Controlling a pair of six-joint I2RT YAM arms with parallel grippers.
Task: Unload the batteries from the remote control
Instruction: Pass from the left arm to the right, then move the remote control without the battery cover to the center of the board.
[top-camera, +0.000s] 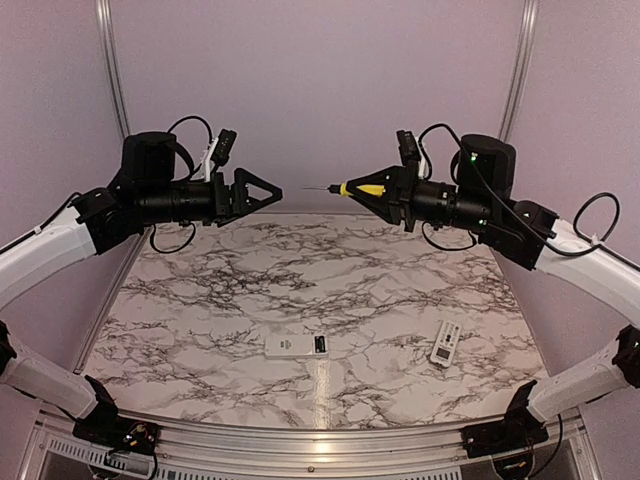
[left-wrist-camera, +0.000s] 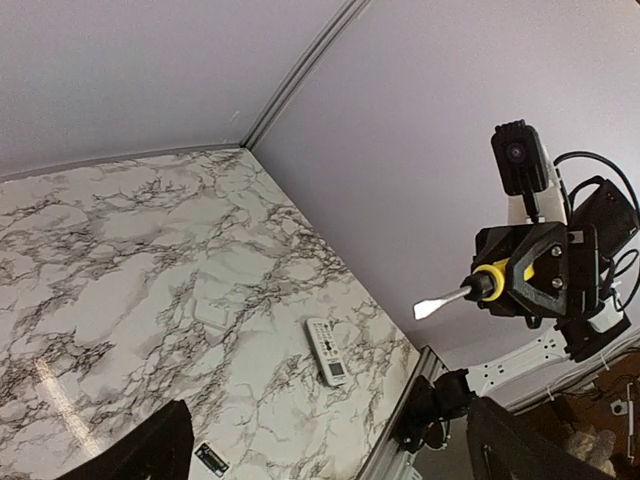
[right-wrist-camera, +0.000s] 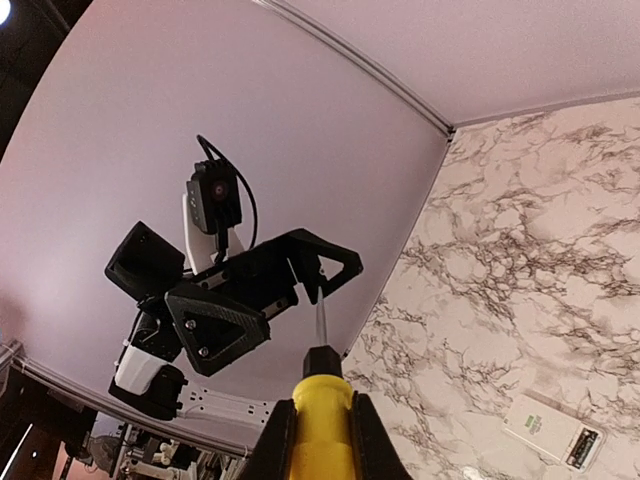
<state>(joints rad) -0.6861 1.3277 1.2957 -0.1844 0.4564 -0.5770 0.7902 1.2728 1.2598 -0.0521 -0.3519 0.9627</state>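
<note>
While the right gripper (top-camera: 358, 190) clamps the screwdriver (left-wrist-camera: 488, 281), the left gripper (top-camera: 275, 190) stands with its jaws apart.
Remote (top-camera: 445, 343) lies below, near the worktop's (top-camera: 200, 300) right near corner; right gripper nearer.

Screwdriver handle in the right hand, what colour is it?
The screwdriver handle is yellow, clearest in the right wrist view.

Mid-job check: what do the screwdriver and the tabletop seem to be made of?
Screwdriver: the shaft and flat tip look like bare metal, pale and shiny; the handle looks like smooth yellow plastic. Tabletop: white marble pattern with dark veins, glossy enough to show a glare streak; probably printed laminate, though real stone cannot be excluded.
</note>
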